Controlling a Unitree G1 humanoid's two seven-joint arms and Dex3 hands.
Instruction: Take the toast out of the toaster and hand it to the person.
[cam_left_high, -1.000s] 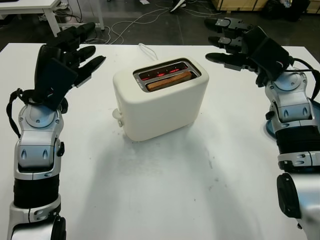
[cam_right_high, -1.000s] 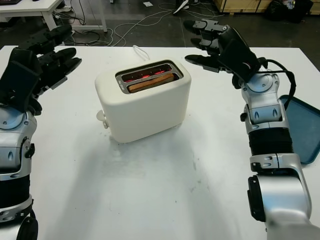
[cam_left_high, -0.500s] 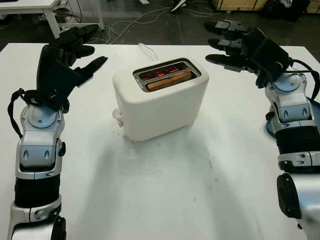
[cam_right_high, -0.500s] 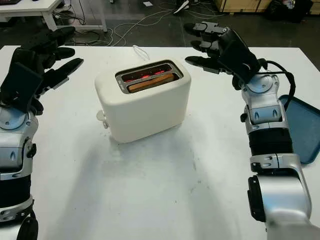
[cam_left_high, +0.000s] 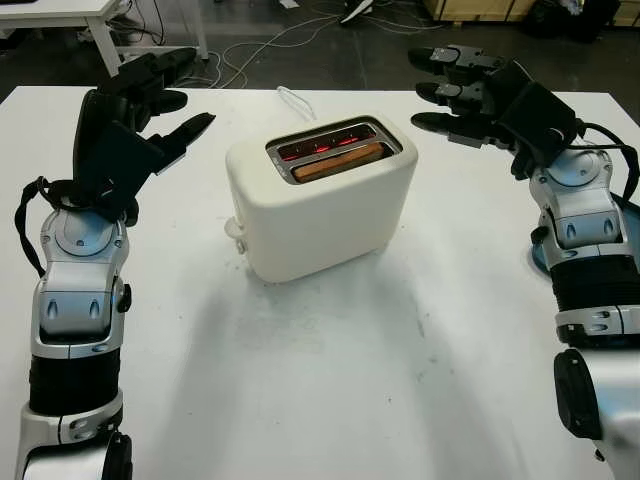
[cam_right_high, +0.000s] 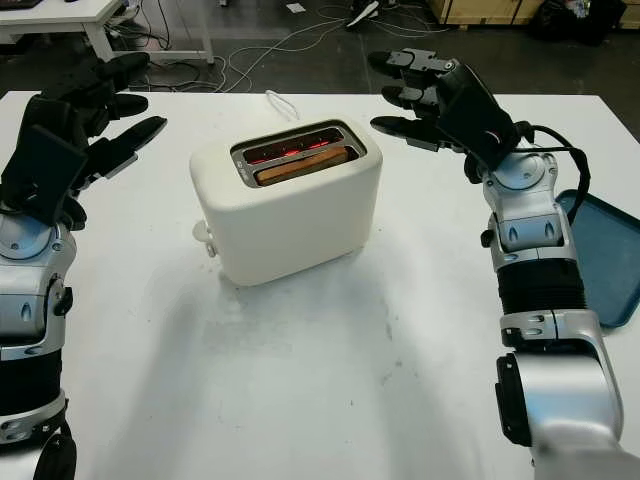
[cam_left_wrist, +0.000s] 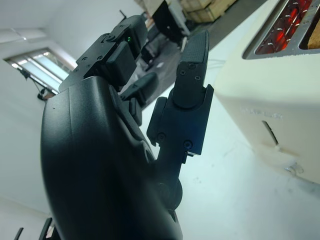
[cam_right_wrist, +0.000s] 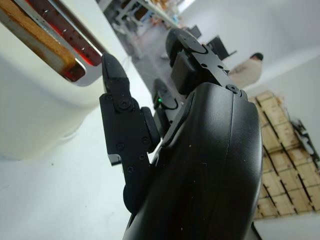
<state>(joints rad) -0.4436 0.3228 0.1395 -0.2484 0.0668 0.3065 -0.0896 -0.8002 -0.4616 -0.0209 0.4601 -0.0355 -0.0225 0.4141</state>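
A cream toaster (cam_left_high: 320, 205) stands in the middle of the white table, its slots glowing red. A brown slice of toast (cam_left_high: 338, 161) sits low in the nearer slot, its top edge just showing. My left hand (cam_left_high: 150, 110) hovers open to the left of the toaster, well apart from it. My right hand (cam_left_high: 455, 90) hovers open to the toaster's right, a short gap from its top corner. The right wrist view shows the toast (cam_right_wrist: 35, 35) and a fingertip (cam_right_wrist: 111, 65) beside the toaster's edge.
A blue tray (cam_right_high: 605, 255) lies at the table's right edge. The toaster's white cord (cam_left_high: 293, 100) trails off the back. Cables litter the floor beyond the table (cam_left_high: 320, 400). The toaster's lever (cam_left_high: 236, 230) points front left.
My left hand has closed its fingers slightly and tilted slightly. My right hand has stayed about where it was. The toaster and toast have not moved.
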